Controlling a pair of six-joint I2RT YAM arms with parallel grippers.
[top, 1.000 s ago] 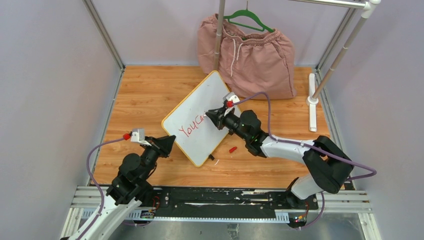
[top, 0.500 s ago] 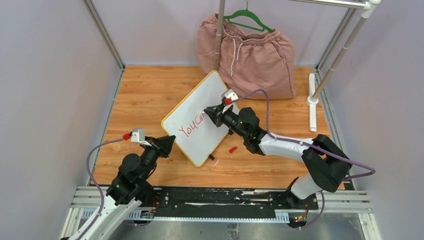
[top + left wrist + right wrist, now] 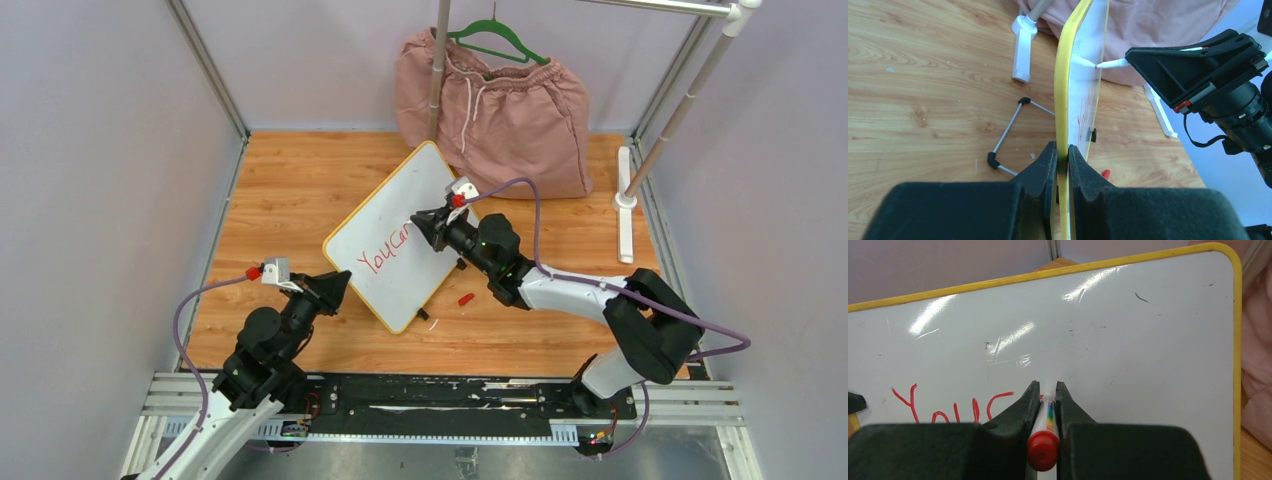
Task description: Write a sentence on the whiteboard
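Observation:
The whiteboard [image 3: 425, 185], white with a yellow rim, stands tilted in the middle of the wooden table. My left gripper [image 3: 340, 285] is shut on its near left edge; in the left wrist view both pads pinch the yellow rim [image 3: 1063, 95] at the left gripper [image 3: 1063, 150]. My right gripper [image 3: 418, 222] is shut on a white marker [image 3: 1043, 447] with a red end. The marker's tip [image 3: 1108, 64] touches the board face. The sentence [image 3: 385, 250] reads about "YouCan" in red [image 3: 948, 407]; the last letters run up to the marker's tip at the right fingers.
Pink shorts [image 3: 500, 110] on a green hanger [image 3: 495, 35] hang from a rack pole [image 3: 437, 70] just behind the board. The rack's white foot [image 3: 625, 205] is at the right. A red cap [image 3: 465, 298] lies by the board's near right edge. The board's wire stand [image 3: 1008, 132] rests behind it.
The right gripper with the marker has shifted slightly towards the far side along the board. The left gripper and the board have not moved.

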